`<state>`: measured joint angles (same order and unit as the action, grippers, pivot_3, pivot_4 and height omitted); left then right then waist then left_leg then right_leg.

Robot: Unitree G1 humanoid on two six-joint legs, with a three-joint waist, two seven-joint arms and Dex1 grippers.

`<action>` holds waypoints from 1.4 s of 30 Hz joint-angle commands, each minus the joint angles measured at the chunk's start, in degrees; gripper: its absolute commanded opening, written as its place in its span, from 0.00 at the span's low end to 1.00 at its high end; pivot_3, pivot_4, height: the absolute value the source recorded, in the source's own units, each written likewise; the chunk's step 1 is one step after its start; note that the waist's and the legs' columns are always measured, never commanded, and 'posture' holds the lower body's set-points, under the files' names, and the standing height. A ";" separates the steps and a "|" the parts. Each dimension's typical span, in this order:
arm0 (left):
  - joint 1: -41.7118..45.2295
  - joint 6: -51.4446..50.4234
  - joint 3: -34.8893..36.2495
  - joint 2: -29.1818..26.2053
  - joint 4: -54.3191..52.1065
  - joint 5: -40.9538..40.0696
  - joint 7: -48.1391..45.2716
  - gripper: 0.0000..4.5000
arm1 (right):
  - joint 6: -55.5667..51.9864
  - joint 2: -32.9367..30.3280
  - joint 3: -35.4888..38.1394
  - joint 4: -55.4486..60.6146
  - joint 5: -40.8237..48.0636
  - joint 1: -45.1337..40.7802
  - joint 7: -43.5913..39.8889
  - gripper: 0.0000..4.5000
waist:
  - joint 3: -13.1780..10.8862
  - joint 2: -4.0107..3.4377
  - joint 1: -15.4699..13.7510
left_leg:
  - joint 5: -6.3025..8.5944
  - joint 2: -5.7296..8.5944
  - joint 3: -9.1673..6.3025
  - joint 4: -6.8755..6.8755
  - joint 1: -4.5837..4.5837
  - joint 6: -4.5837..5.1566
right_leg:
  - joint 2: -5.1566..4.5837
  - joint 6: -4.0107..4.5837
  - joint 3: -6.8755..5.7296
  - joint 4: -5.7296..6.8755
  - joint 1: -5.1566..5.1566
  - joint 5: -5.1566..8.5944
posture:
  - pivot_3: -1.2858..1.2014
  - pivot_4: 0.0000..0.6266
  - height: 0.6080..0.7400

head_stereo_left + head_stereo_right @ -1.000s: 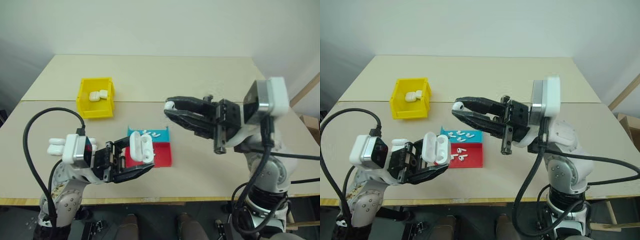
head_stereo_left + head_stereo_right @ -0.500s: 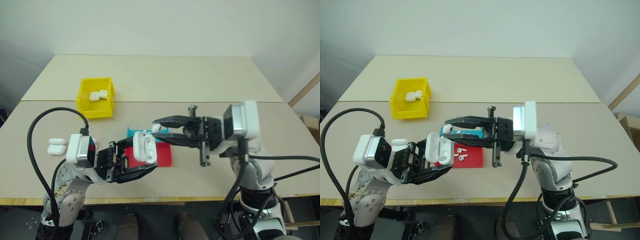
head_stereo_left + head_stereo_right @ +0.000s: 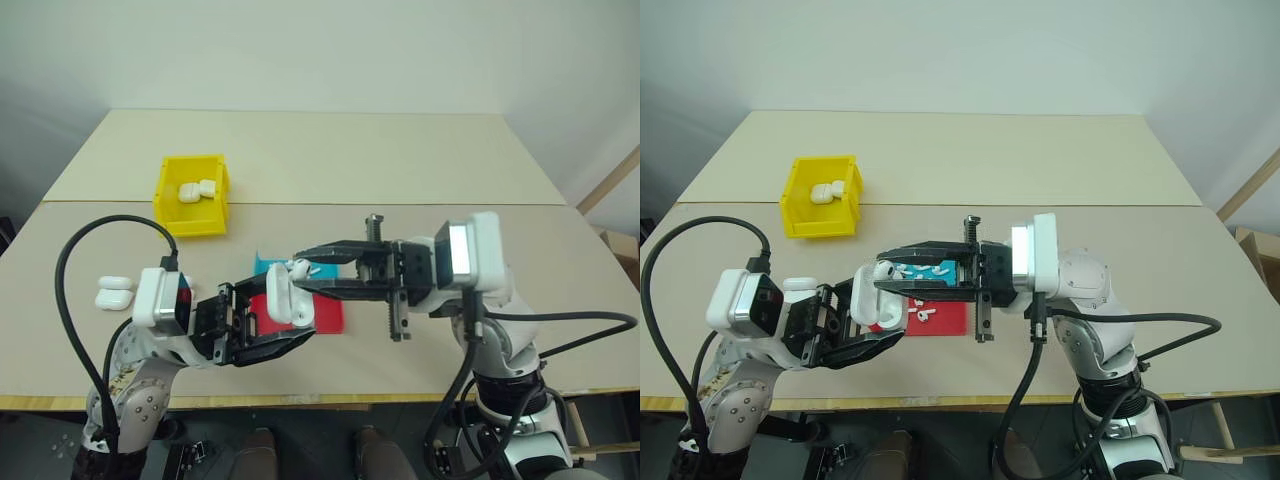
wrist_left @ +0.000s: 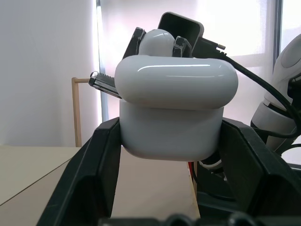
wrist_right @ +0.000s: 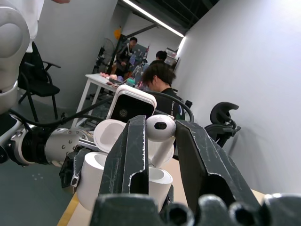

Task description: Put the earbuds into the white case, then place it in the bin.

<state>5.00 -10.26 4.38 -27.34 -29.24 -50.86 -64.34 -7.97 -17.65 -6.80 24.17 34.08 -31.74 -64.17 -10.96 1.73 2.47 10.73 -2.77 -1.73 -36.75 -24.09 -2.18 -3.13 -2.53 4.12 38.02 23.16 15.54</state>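
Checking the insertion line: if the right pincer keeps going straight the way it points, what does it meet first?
Most likely the open case in the left pincer; the right pincer with its earbud sits right at the opening, though depth is unclear.

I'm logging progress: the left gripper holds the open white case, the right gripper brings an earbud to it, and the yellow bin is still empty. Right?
Not quite: the yellow bin is not empty; the left eye view shows white cases already inside. The rest holds: the left gripper holds the open white case, and the right gripper brings an earbud to it.
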 commanded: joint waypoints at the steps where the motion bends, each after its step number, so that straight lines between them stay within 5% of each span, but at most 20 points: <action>1: 0.69 -0.12 -0.10 0.02 -1.76 -0.78 -0.06 0.63 | 2.64 -0.85 -0.47 0.39 -1.21 -0.81 -0.71 0.21 | 0.00 0.00 -0.02 | 0.00 0.00 0.00 0.00 0.00 0.00 | 0.00 0.00 0.00 0.00 0.00 0.00 | 0.52 0.24 1.00; 42: 1.28 -0.52 -0.93 0.18 -2.18 0.17 0.32 0.63 | 8.06 -3.18 -2.87 -1.15 -4.69 -0.23 -1.11 0.21 | 0.00 0.00 -0.04 | 0.00 0.00 0.00 0.00 0.00 0.00 | 0.00 0.00 0.00 0.00 0.00 0.00 | 0.52 0.24 1.00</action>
<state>5.00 -11.19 3.75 -27.43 -29.24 -50.12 -63.94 -0.69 -20.51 -8.85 22.33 30.05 -31.73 -65.23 -10.96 1.74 2.43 10.73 -2.77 -1.73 -36.75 -24.09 -2.18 -3.13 -2.53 4.12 38.02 23.16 15.54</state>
